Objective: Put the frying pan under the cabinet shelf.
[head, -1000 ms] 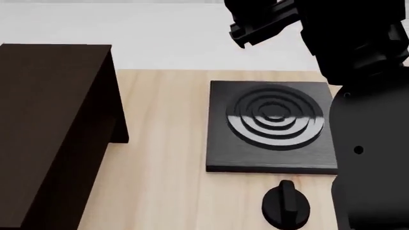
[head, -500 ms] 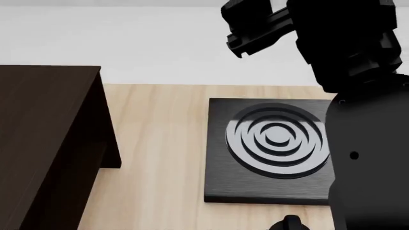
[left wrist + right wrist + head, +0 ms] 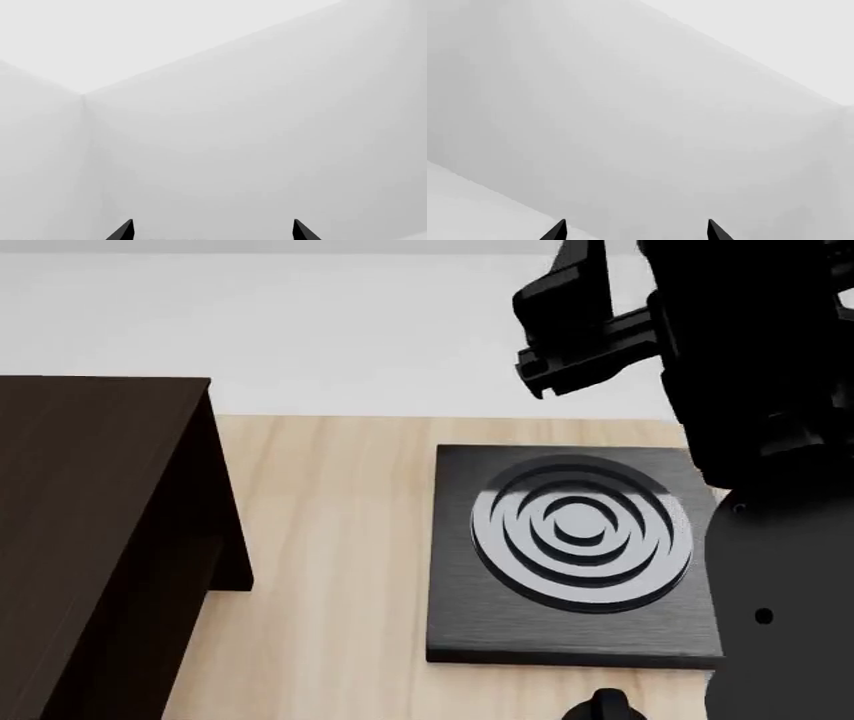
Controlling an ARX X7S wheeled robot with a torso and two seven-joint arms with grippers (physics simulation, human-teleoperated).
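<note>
Three views: none shows the pan, so where it lies cannot be told.
Left wrist: left tool (image 3: 212, 231) shows two dark fingertips (image 3: 123, 231) set well apart, spread and empty, against bare pale walls.
Head: cabinet (image 3: 100, 530) stands at the desk's (image 3: 334, 570) left; hob (image 3: 577, 550) lies to the right, a knob (image 3: 607, 706) near it at the frame's lower edge. The right arm (image 3: 747, 440) hangs raised above the hob.
Right wrist: right tool (image 3: 635, 231) likewise spread, gripping nothing, facing blank wall.
Handling (a judgement): a pan is stiff and fairly heavy; its long handle is likely the best hold.
</note>
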